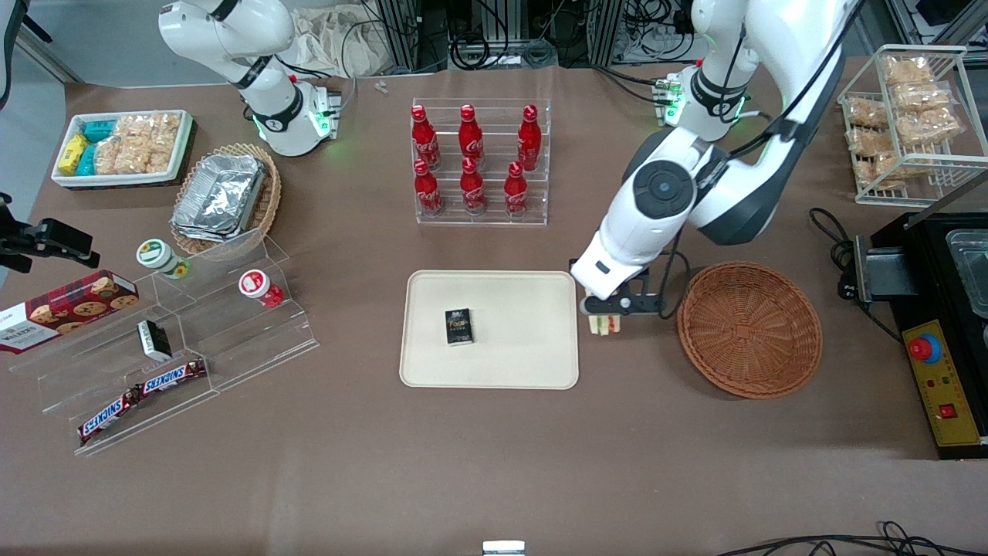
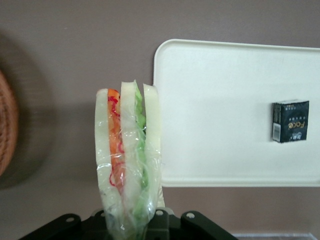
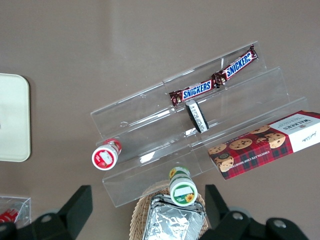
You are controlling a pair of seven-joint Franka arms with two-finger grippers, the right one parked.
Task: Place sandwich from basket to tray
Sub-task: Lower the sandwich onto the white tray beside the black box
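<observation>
the end effector (image 1: 606, 318) is hanging above the bare bench (image 1: 494, 463), in the gap between the basket (image 1: 749, 330) and the tray (image 1: 488, 330), just beside the tray's rim. it is pinching the sandwich (image 1: 605, 324), which is hanging clear of both the basket and the tray. in the wrist view the sandwich (image 2: 129, 160) is sitting upright between the fingers, gripped low at one end, with the bread slices and the orange, red and green filling showing edge-on through the clear wrap.

judging by the look of it, the wedge is light and soft. the bread is likely giving way under pressure, so a hard squeeze is risking crushed layers. the film wrap is probably slick and loose, which is making a slip or a swing possible while the arm is travelling. the safest hold seems to be across the flat bread faces, as now, not across the open filling edge.

the basket is lying empty, so the lift out seems done. the tray is carrying a small dark box (image 1: 459, 327) near its middle, leaving plenty of bare cream surface on the side nearest the end effector. the next move is calling for a short carry over the rim, then a gentle lowering before the fingers are letting go.
</observation>
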